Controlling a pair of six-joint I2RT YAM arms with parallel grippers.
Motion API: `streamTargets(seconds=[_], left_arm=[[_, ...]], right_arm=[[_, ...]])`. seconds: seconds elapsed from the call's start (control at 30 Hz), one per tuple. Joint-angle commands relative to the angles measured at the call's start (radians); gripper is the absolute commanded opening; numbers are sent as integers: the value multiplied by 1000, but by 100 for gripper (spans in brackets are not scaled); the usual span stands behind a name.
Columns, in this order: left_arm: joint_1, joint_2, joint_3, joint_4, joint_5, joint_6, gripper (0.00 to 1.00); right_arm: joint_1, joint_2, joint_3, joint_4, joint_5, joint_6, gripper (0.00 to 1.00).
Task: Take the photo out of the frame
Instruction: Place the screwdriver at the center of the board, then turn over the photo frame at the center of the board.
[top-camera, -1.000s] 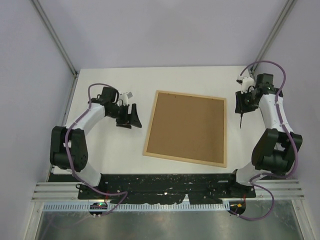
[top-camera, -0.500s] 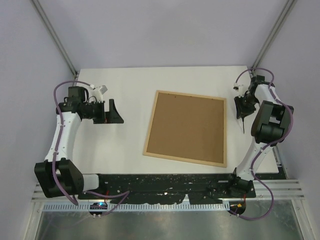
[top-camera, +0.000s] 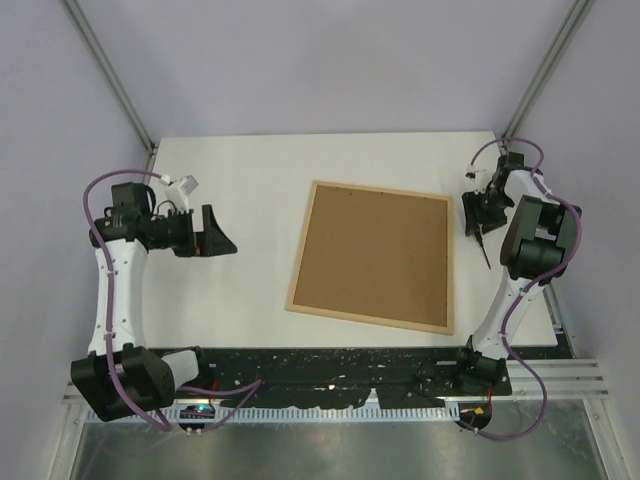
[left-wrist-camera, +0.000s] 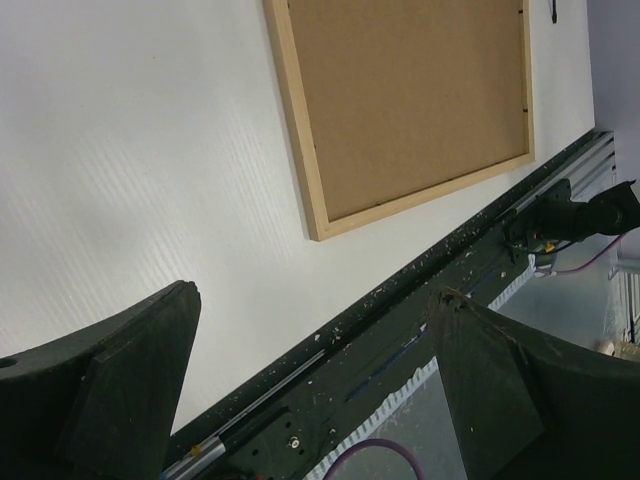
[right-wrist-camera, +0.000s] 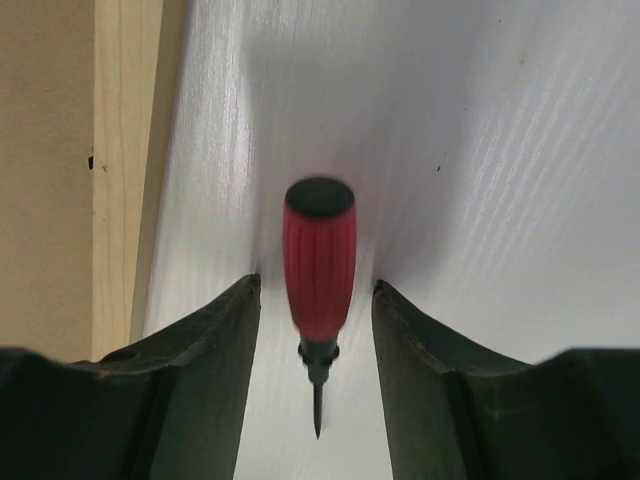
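A rectangular light-wood frame lies brown fibreboard back up, mid-table. The left gripper gapes wide at left. The right gripper is spread around a small red-handled screwdriver, without touching it.

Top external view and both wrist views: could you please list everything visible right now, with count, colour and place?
frame: one, light wood rim, brown back facing up, middle of the table.
screwdriver: one, red handle, dark shaft, on the table right of the frame.
table: one, white, under everything.
left gripper: one, black, open and empty, above the table left of the frame.
right gripper: one, black, open, fingers either side of the screwdriver handle with a gap on each side.
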Motion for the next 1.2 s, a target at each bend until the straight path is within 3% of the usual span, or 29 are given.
streamTargets(seconds=[0.0, 0.33, 0.57, 0.7, 0.87, 1.03, 1.17], left_arm=[[7, -39, 10, -9, 47, 19, 100], [9, -112, -12, 11, 26, 15, 100], [9, -129, 19, -17, -6, 48, 100], [9, -126, 51, -63, -4, 96, 99], [9, -134, 79, -78, 0, 114, 100], [10, -158, 68, -37, -20, 82, 100], [12, -201, 30, -1, -43, 64, 100]], right_arm=[[-7, -11, -30, 75, -13, 11, 57], [-6, -94, -45, 86, -54, 25, 67], [45, -330, -108, 65, -94, -56, 82], [233, -570, -251, 68, -71, -171, 82], [619, -779, -395, 92, -85, -165, 84], [927, -792, -436, 187, -68, -96, 84], [1163, -700, -459, 226, 13, -73, 84]])
